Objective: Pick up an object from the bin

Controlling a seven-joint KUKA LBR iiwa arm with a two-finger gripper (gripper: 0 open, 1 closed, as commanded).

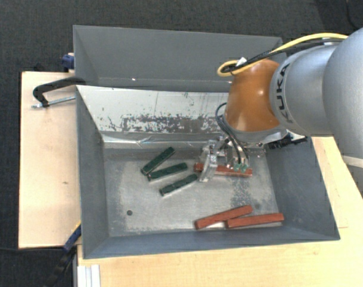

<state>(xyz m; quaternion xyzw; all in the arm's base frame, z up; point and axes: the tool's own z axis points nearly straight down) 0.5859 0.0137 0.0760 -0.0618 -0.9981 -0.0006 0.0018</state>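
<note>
The gripper [220, 163] sits low in the grey bin [88, 160], over a red-brown bar [234, 172] beside dark green bars [169, 171]. Whether its jaws are open is unclear.

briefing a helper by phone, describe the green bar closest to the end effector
In the grey metal bin, three dark green flat bars lie left of centre. It is the lowest bar, whose right end lies nearest the end effector.

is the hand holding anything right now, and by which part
Cannot be told. The hand is down at the left end of a red-brown stick mid-bin, but a grip isn't visible.
</note>
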